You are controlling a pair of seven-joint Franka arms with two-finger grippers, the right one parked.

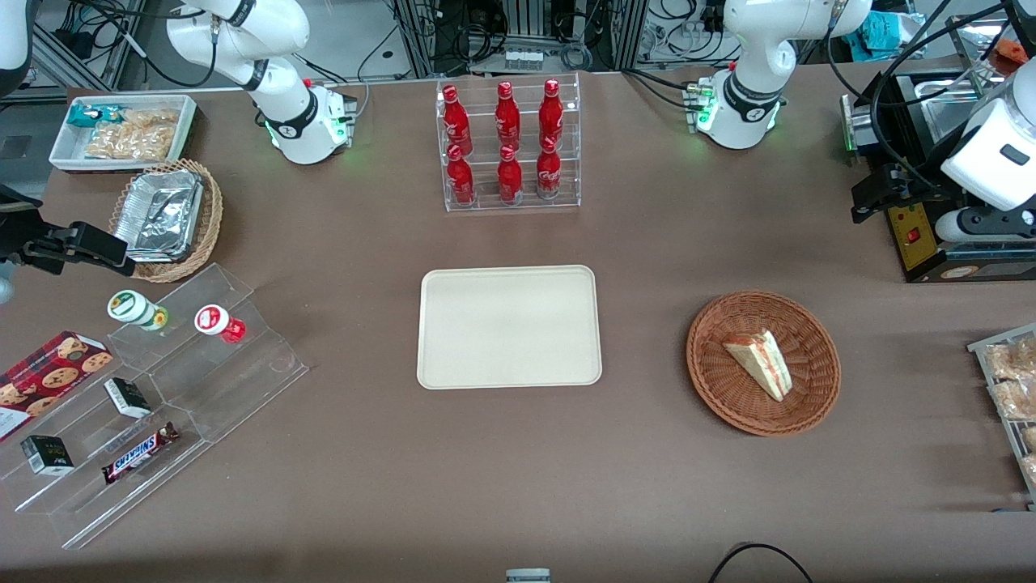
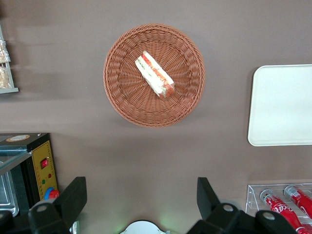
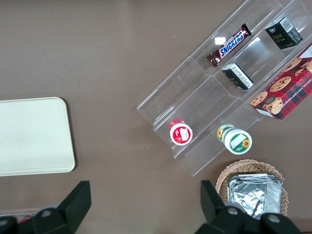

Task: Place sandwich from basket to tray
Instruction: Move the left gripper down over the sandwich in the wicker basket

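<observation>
Sandwich [image 1: 758, 361] waits in basket [image 1: 817, 393]; tray [image 1: 509, 327] bare.
Gripper [image 1: 870, 198], middle right of frame, hovers with jaws released; nothing moved yet.

The light is bright and even (it seems to come from above). The round reddish-brown wicker basket [image 1: 763, 363] casts only a soft shadow. The left arm's gripper [image 2: 141, 202] looks a little blurry.

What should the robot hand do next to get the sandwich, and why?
Probably move down over the basket toward the sandwich. The gripper is open and high above the table, holding nothing, while the sandwich lies in the basket, and the tray is bare beside it.
</observation>
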